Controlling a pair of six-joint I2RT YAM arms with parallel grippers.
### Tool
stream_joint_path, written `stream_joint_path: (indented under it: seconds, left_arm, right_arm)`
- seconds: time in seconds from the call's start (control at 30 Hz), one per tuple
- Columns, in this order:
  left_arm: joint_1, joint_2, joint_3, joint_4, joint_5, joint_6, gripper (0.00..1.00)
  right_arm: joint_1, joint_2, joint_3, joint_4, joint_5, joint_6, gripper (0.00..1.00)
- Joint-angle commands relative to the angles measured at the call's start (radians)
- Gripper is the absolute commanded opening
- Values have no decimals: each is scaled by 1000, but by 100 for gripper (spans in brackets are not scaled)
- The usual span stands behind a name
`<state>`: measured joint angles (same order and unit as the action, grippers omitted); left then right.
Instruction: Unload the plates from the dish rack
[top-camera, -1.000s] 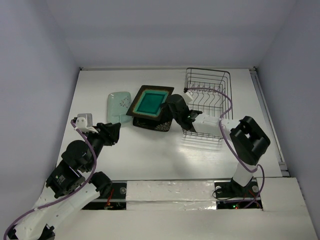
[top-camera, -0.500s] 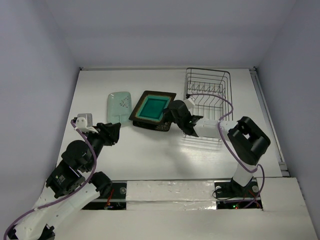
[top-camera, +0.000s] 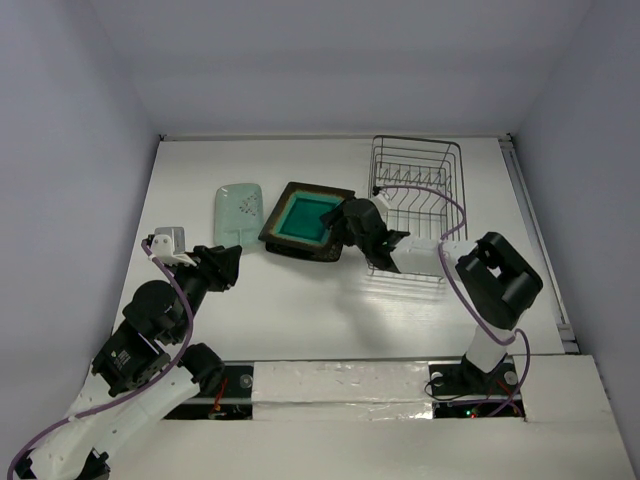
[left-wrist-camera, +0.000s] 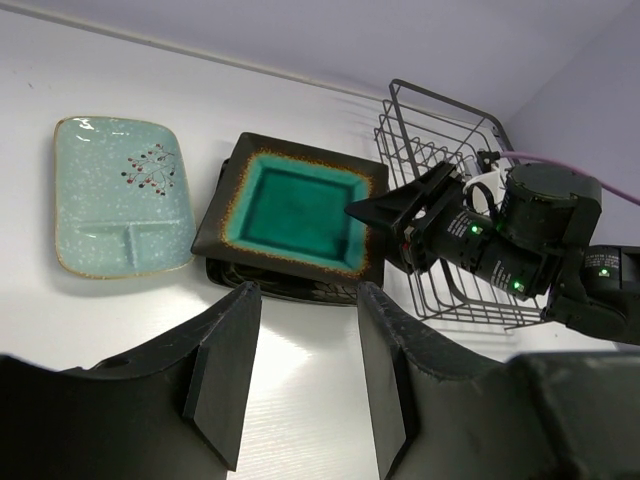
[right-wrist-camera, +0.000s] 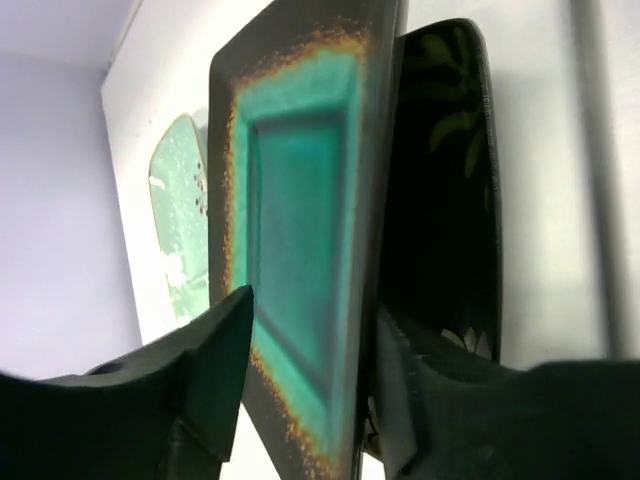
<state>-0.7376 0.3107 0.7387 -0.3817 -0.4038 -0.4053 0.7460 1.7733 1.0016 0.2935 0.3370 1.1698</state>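
Observation:
The dark-rimmed plate with the teal centre (top-camera: 305, 218) lies tilted on the black flowered plate (top-camera: 318, 252), left of the wire dish rack (top-camera: 415, 190). My right gripper (top-camera: 343, 222) stands open at the teal plate's right edge. In the right wrist view its jaws straddle the teal plate's (right-wrist-camera: 300, 220) rim, one finger above it and one between it and the black plate (right-wrist-camera: 445, 200). The pale mint plate (top-camera: 238, 213) lies flat further left. My left gripper (left-wrist-camera: 308, 292) is open and empty over bare table, near the plates' front.
No plates stand in the dish rack (left-wrist-camera: 440, 150) where it shows. A cable from the right arm loops over the rack's front. The table's left wall and back edge lie beyond the mint plate (left-wrist-camera: 125, 205).
The right gripper's jaws have spread apart at the teal plate's edge, and that plate has settled lower and flatter on the black one. The left arm has not moved.

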Motion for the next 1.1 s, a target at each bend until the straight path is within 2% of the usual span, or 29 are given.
stream_joint_path:
  seconds: [0.0,0.03,0.07,0.17,0.2,0.3,0.43,0.47,0.57,0.67,0.77,0.8,0.83,0.9,1.07]
  left_arm:
    - [7,-13,-7,37,-9,-4,40]
    - [7,-13,-7,38,-9,-4,40]
    - [7,-15,-7,35,-10,-4,40]
    - [7,-16,-7,37,-12,-4,41]
    - [7,-16,-7,35,-12,-6,41]
    - [7,-15,-7,37,-15,-6,51]
    - [7,-19,-7,33,-15,-7,71]
    - [7,-21,-7,33,-15,-7,81]
    - [7,-22,-7,35,-15,-9,96]
    - [7,-22,-5,33,-18,-9,99]
    - [7,-21,-4,37,-23,-7,99]
    - [7,-21,-4,35,-24,-9,99]
    - [7,-19,-2,35,-26,-9,99]
    - [7,-18,-1,35,-27,-9,99]
    - [7,-12,13,46,-15,2,99]
  right_arm:
    - [-7,-54,57,18,-19,-45,63]
    - [-7,-54,61,3,-18,-56,68]
    - [-7,-55,72,-32,-18,-67,77]
    - [-7,-58,91,-95,-15,-110,92]
    - [-7,-58,104,-114,-10,-134,99]
    - [-7,-52,141,-198,-3,-197,100]
    - [-7,-37,231,-336,16,-283,100]
    - [-7,-32,244,-373,13,-304,100]
    - [-7,-26,302,-480,30,-375,100]
    - [-7,-40,331,-553,45,-426,100]
    - [-7,-80,351,-574,22,-470,87]
    - [3,-106,362,-574,1,-498,61]
    - [13,-121,367,-574,-3,-509,44]
    - [13,-159,370,-570,-13,-542,0]
    - [33,-429,284,-490,2,-617,0]
